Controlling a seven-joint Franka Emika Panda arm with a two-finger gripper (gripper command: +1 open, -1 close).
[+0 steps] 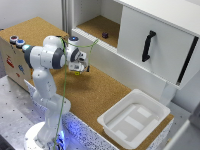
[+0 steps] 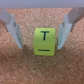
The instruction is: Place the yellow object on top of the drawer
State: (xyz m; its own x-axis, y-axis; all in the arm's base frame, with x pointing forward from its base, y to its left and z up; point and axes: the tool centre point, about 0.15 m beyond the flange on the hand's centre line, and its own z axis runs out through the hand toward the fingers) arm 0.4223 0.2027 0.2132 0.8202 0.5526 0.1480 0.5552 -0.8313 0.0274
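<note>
The yellow object [image 2: 44, 42] is a small yellow cube with a black "T" on its face. In the wrist view it sits on cork between my two fingers [image 2: 13, 29], with a gap on one side and the other finger close to its edge. In the exterior view only a yellow speck [image 1: 76, 73] shows under my gripper [image 1: 78, 69]. The gripper [image 2: 41, 31] is open and low over the cork-textured table top. I cannot pick out the drawer's small black handle.
A large white cabinet with a black handle [image 1: 147, 45] stands behind, with a small dark purple object [image 1: 105, 35] on its open shelf. A white plastic tray [image 1: 132, 117] sits at the exterior view's right. Coloured round caps [image 1: 17, 41] sit at the left. A green cable [image 1: 64, 95] hangs along the arm.
</note>
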